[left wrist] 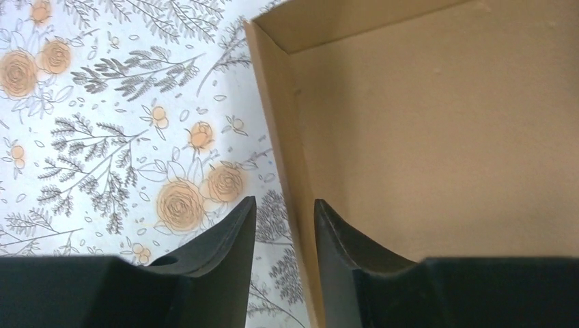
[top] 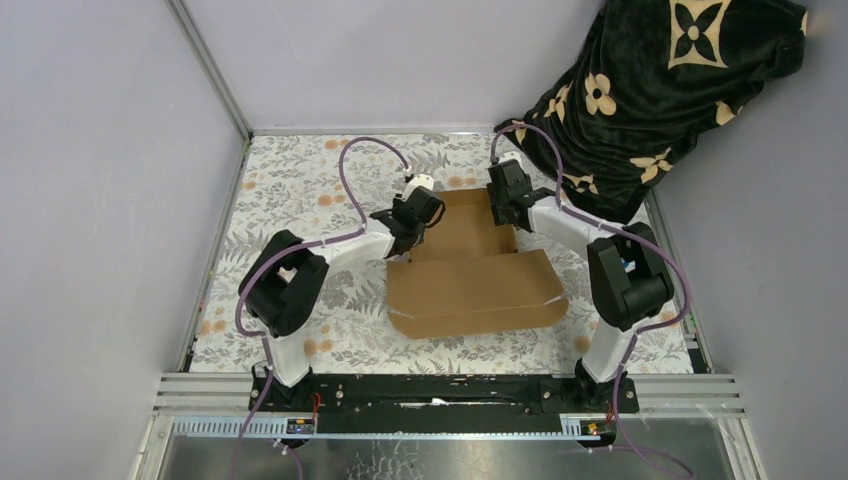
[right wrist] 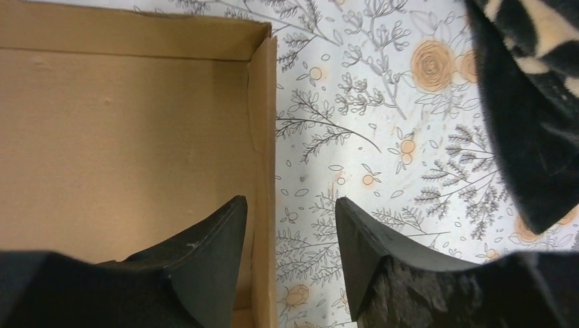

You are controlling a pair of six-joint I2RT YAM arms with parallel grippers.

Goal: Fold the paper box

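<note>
The paper box (top: 470,285) is brown cardboard lying mid-table. Its rear part is a shallow tray with raised walls, and a wide flat flap lies toward me. My left gripper (top: 414,230) is at the tray's left wall (left wrist: 273,123). In the left wrist view its jaws (left wrist: 285,205) stand apart astride that wall, the right finger inside the tray, with gaps showing. My right gripper (top: 505,215) is at the tray's right wall (right wrist: 263,116). Its jaws (right wrist: 290,205) are open, the left finger inside the tray near the wall and the right finger over the tablecloth.
A floral tablecloth (top: 300,190) covers the table. A dark blanket with cream flowers (top: 650,90) is piled at the back right, close to the right arm and the box, and shows in the right wrist view as blanket (right wrist: 532,102). Grey walls enclose the table.
</note>
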